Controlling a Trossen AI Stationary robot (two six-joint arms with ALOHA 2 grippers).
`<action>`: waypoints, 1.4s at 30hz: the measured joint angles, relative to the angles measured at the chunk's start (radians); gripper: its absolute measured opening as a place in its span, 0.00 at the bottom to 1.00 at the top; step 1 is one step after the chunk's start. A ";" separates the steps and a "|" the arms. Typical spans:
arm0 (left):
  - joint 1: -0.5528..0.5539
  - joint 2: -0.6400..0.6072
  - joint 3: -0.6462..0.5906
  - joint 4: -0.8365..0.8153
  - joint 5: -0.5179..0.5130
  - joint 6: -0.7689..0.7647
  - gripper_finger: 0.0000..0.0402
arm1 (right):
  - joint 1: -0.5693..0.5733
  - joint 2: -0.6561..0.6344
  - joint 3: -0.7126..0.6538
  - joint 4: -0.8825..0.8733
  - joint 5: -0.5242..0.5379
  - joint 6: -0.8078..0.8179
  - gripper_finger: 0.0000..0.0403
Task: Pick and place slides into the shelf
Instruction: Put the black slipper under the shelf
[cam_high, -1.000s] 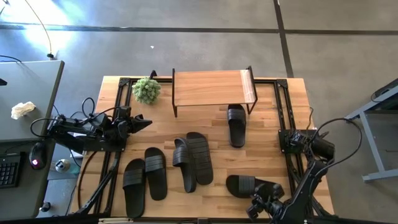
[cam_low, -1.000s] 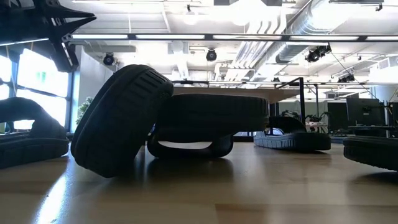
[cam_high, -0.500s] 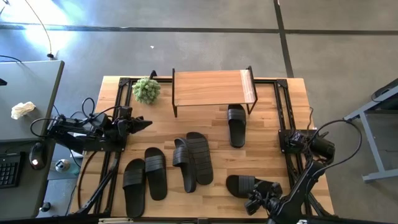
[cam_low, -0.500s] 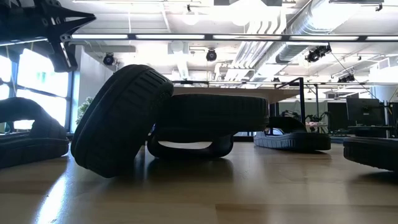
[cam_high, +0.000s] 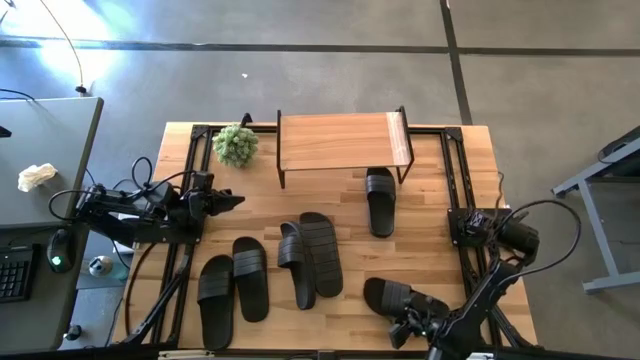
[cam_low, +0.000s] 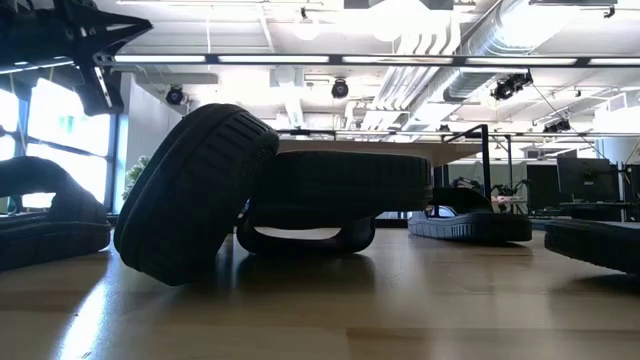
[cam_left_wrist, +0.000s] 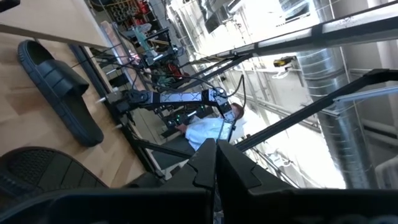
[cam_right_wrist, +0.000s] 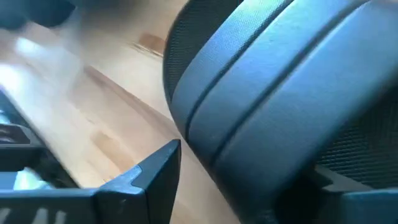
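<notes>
Not lifting slide (cam_high: 392, 296) yet, right end effector (cam_high: 412, 322) closing

Black jointed arms (cam_high: 130, 215), looped black cables (cam_high: 545, 205)

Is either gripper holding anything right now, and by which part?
The right gripper is still closing on the front-right slide at the edge nearest that arm; neither gripper holds anything yet.
</notes>
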 joint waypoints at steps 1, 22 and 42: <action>0.000 0.000 0.000 0.000 0.000 0.000 0.00 | -0.002 0.003 0.002 0.010 0.018 -0.001 0.46; 0.000 0.000 0.000 -0.021 0.000 0.002 0.00 | -0.042 0.003 0.113 -0.121 0.086 -0.037 0.01; 0.000 0.000 0.000 -0.021 0.012 0.062 0.00 | -0.447 0.000 0.685 -0.748 0.060 -0.305 0.00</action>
